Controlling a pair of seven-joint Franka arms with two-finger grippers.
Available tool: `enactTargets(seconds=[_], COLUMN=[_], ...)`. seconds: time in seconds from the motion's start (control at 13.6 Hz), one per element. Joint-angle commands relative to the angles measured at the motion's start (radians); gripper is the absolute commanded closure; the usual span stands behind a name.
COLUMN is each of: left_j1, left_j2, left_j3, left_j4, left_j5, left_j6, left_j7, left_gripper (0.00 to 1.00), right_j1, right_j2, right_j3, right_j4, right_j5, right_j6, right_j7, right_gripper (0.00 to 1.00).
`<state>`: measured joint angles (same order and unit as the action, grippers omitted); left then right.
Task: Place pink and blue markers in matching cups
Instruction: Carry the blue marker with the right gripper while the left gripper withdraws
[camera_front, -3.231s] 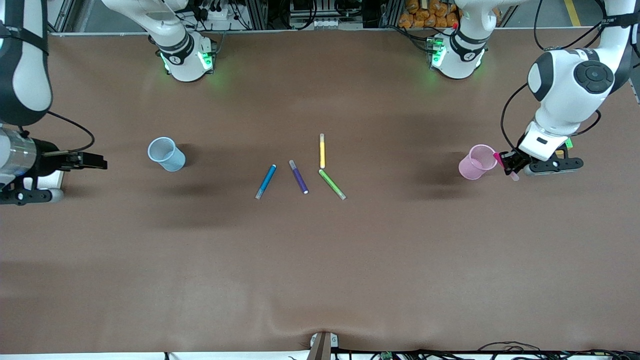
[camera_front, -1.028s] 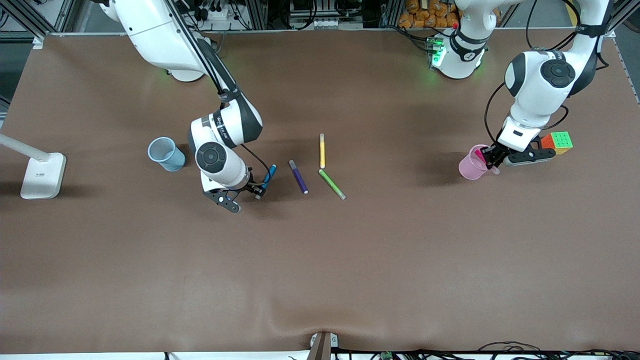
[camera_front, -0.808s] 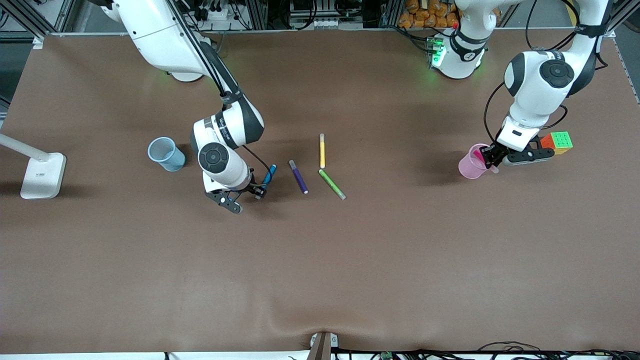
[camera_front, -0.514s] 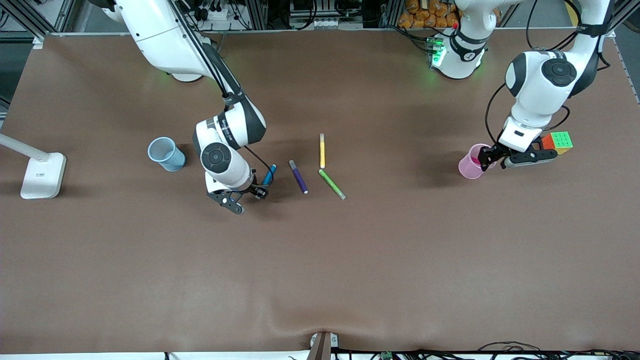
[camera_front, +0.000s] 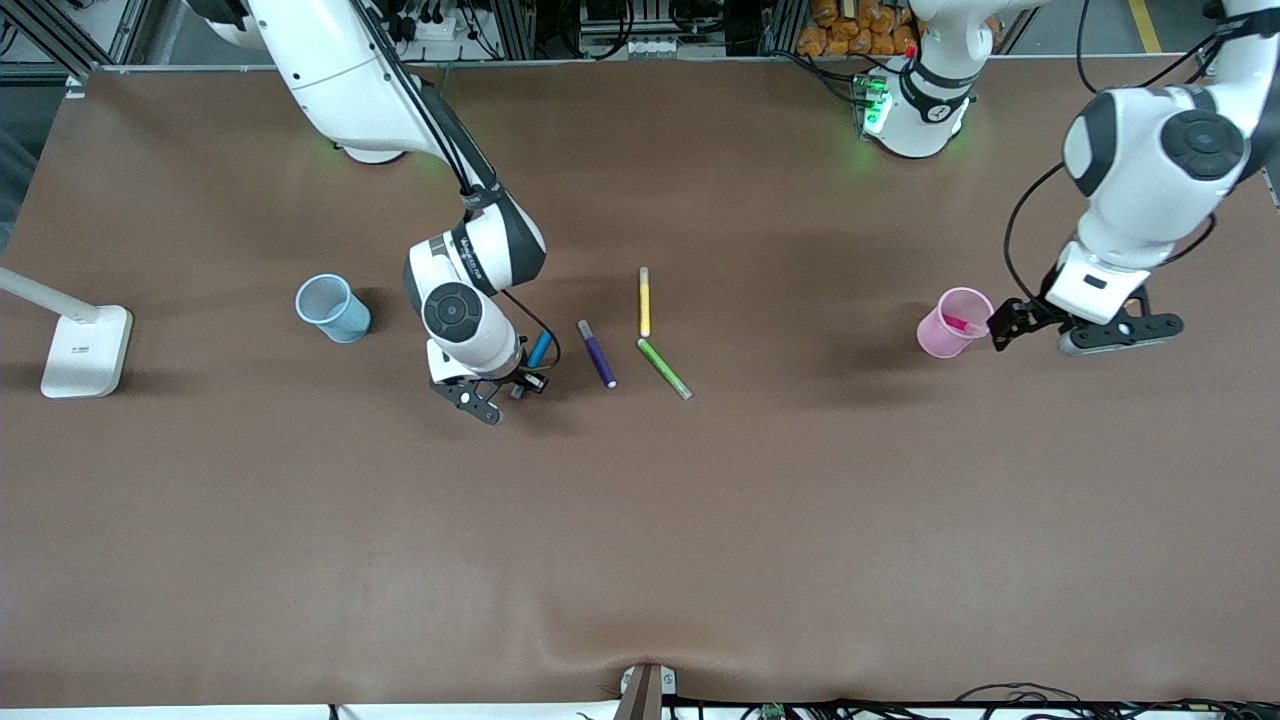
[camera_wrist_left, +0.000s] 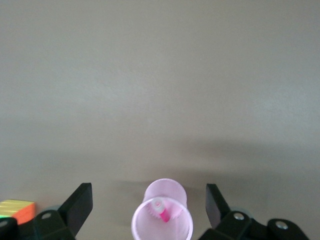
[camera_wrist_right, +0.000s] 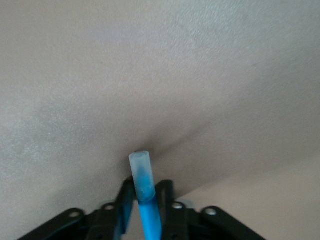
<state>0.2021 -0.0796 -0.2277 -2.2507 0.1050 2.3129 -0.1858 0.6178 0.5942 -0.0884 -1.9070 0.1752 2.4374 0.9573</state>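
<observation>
The pink marker (camera_front: 958, 323) stands inside the pale pink cup (camera_front: 950, 335); in the left wrist view the marker (camera_wrist_left: 161, 211) leans in the cup (camera_wrist_left: 162, 224). My left gripper (camera_front: 1003, 328) is open and empty, close beside this cup toward the left arm's end of the table; its wide-apart fingers (camera_wrist_left: 77, 207) frame the cup. My right gripper (camera_front: 520, 383) is closing on the sky-blue marker (camera_front: 540, 350) low at the table, near its greyish cap (camera_wrist_right: 140, 165). The pale blue cup (camera_front: 333, 308) stands upright toward the right arm's end.
A dark purple pen (camera_front: 597, 353), a yellow pen (camera_front: 644, 301) and a green pen (camera_front: 664, 368) lie mid-table beside the blue marker. A white lamp base (camera_front: 85, 350) sits at the right arm's end. A colour cube (camera_wrist_left: 17, 210) lies near the left gripper.
My left gripper let the pink marker go into the pink cup, opened and drew back toward its end of the table. My right arm came in and began closing on the blue marker.
</observation>
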Motion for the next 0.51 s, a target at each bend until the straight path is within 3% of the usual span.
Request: enactTargets(seconds=[0.0,0.15,0.44], left_j1=[0.010,0.013,0.005], left_j2=[0.003,0.003,-0.002], left_j3=[-0.010,-0.009,-0.036], left_j4=[0.152,0.242,0.419], left_j5=[-0.014,-0.103,-0.110], left_j6=[-0.209,-0.315,-0.548], left_j7=[0.052,0.055,0.048], left_gripper=[0.00,0.00,0.00], right_j1=[0.023,0.014,-0.007], right_j2=[0.024,0.013,-0.069], right_j3=[-0.010,-0.010,-0.019], right_j4=[0.023,0.029,0.045], right_j5=[0.010,0.010,0.003], right_j6=[0.003,-0.012,-0.165], right_j7=[0.021,0.011,-0.084], right_gripper=[1.00,1.00,1.00])
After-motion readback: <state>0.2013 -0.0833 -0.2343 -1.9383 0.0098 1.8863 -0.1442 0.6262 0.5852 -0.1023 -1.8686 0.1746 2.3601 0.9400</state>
